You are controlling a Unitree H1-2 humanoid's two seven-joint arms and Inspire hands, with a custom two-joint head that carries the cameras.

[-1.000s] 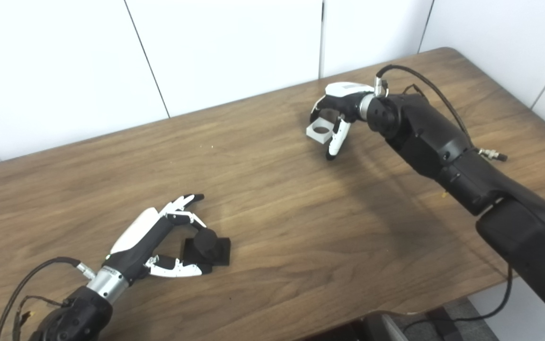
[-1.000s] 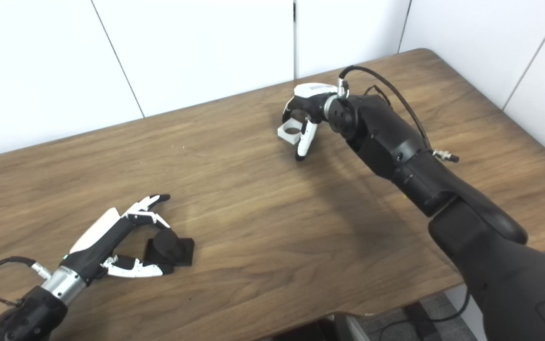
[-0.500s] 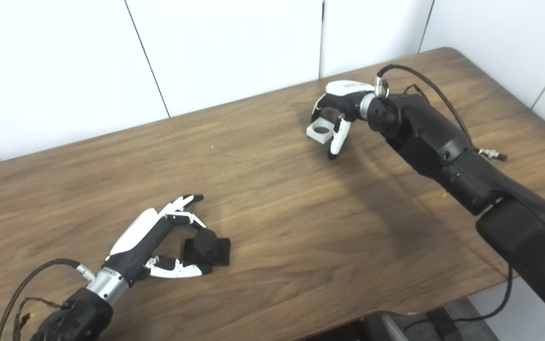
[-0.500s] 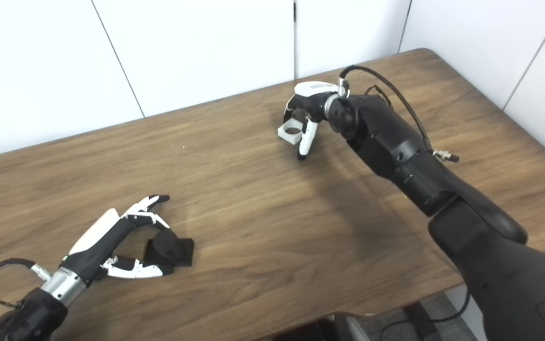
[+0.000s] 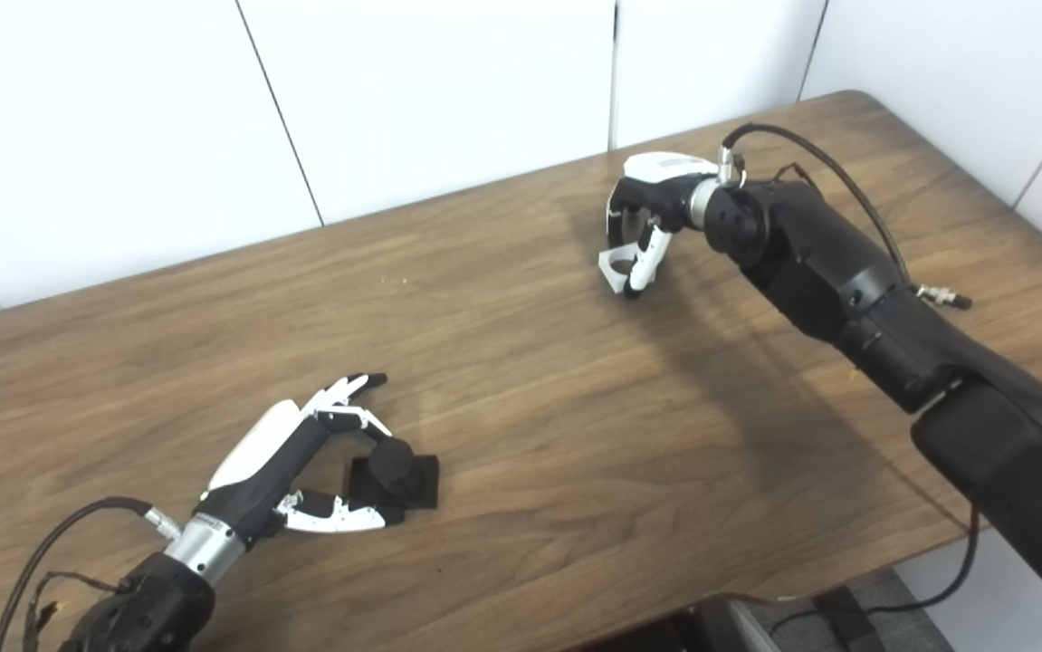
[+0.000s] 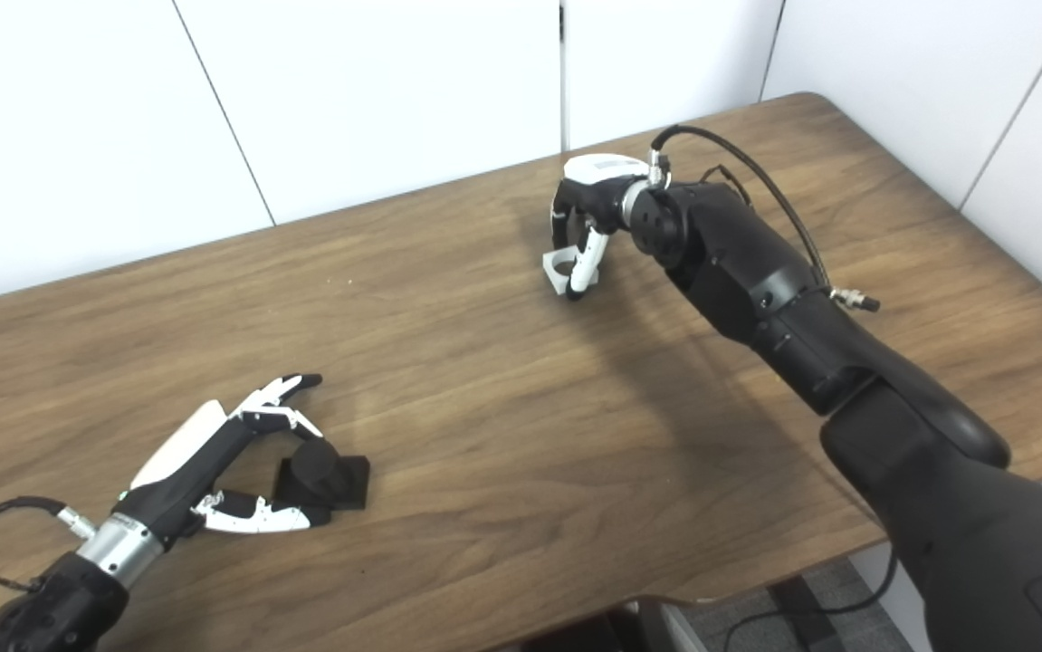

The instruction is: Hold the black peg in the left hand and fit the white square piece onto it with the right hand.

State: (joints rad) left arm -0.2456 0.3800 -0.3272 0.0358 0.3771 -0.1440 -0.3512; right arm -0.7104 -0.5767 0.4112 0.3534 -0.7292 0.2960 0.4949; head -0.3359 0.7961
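Note:
The black peg (image 5: 391, 460), a short cylinder on a square black base, rests on the wooden table (image 5: 530, 407) at the near left. My left hand (image 5: 285, 457) is around it, a curled finger on the cylinder and the thumb against the base's near edge; the other fingers stick out past it. At the far right my right hand (image 5: 652, 195) is closed on the white square piece (image 5: 614, 269), a small block with a round hole. The piece is about flat between fingers and thumb, low over the table.
White wall panels (image 5: 439, 91) run behind the table's far edge. The table's right corner (image 5: 855, 95) is just behind my right forearm (image 5: 810, 263). A cable (image 5: 810, 154) loops above the right wrist. Bare wood lies between the two hands.
The right hand's fingers have closed on the white piece, which has shifted slightly nearer. The left hand and peg have not moved.

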